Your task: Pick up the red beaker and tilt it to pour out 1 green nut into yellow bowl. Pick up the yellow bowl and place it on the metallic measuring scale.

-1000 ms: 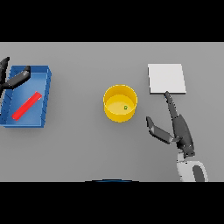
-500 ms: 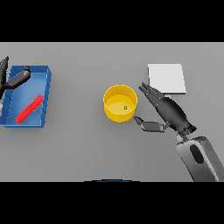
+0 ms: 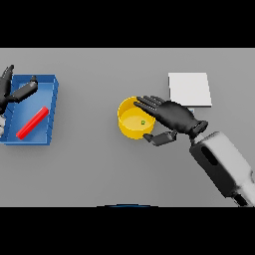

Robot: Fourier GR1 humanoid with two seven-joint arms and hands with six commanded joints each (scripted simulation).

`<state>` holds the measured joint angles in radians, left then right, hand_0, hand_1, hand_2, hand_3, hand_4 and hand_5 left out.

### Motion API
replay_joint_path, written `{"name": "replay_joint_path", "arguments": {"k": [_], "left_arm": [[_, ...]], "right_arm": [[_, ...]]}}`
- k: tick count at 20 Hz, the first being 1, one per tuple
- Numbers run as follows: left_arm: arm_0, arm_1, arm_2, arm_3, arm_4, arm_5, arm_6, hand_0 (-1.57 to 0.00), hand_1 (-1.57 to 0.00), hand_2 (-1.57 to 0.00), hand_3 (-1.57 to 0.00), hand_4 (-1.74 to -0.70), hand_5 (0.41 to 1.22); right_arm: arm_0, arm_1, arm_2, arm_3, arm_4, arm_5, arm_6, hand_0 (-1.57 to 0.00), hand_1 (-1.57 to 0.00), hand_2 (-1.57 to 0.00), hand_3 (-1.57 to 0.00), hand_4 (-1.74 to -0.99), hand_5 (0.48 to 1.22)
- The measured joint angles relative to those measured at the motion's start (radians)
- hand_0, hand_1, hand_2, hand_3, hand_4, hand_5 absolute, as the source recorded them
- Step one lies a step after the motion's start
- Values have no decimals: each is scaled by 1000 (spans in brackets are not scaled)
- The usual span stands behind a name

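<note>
**Pour complete; right hand closing in on the bowl**

I read the pouring stage as finished: one small green nut (image 3: 143,122) lies inside the round yellow bowl (image 3: 130,124), which stands on the grey table (image 3: 89,169), my landmark here being that bowl. The red beaker (image 3: 33,122) lies on its side in the shallow blue tray (image 3: 52,110), well to the left of the bowl. What I judge is left is the lift and the transfer: the flat, pale metallic measuring scale (image 3: 189,88) sits up and to the right of the bowl, near it but apart, with nothing on it.

My right hand (image 3: 172,117) reaches over the bowl's right rim, fingers spread above the wall and thumb low outside it; the hand is apart, not yet clamped. My left hand (image 3: 15,89) hovers over the tray's far-left corner, fingers loose, holding nothing.

The right hand hides the bowl's right wall, so I cannot tell whether fingers touch it. The left hand is partly cut off.
</note>
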<state>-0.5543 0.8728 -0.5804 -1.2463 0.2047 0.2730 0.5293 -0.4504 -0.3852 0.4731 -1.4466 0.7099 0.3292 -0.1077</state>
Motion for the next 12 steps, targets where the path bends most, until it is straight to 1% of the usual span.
{"name": "replay_joint_path", "arguments": {"k": [1, 2, 4, 5, 6, 7, 9, 12], "left_arm": [[0, 4, 2, 11, -1, -5, -7, 1, 1, 1, 1, -796, 717], [-2, 1, 4, 16, 1, -7, -12, 1, 1, 1, 1, -796, 716], [-12, -3, 2, 18, 0, -11, -5, 1, 1, 1, 1, -793, 720], [-10, -5, -1, 20, -2, -8, 1, 1, 1, 1, 1, -794, 723], [-16, -2, 3, 25, -2, -8, 3, 1, 1, 1, 1, -795, 725], [-8, 0, 1, 30, -3, -12, -8, 1, 1, 1, 1, -795, 729], [-15, 4, 5, 25, 0, -18, -19, 1, 1, 1, 1, -796, 733], [-16, 13, 10, 21, 3, -19, -10, 1, 1, 1, 1, -798, 735]], "right_arm": [[-19, -3, 12, 20, 5, 16, -13, 1, 1, 1, 1, -1269, 683], [-39, -1, 22, 58, 14, 17, -27, 1, 1, 1, 1, -1261, 685], [-62, 6, 54, 91, 26, 37, -62, 1, 1, 1, 1, -1250, 686], [-82, 20, 59, 104, 23, 50, -52, 1, 1, 1, 1, -1246, 686], [-102, 22, 63, 120, 22, 63, -57, 1, 1, 1, 1, -1244, 685], [-99, 28, 74, 135, 26, 66, -65, 1, 1, 1, 1, -1243, 682], [-113, 36, 95, 177, 43, 70, -72, 1, 1, 1, 1, -1260, 679], [-144, 45, 118, 224, 54, 99, -75, 1, 1, 1, 1, -1288, 671]]}}
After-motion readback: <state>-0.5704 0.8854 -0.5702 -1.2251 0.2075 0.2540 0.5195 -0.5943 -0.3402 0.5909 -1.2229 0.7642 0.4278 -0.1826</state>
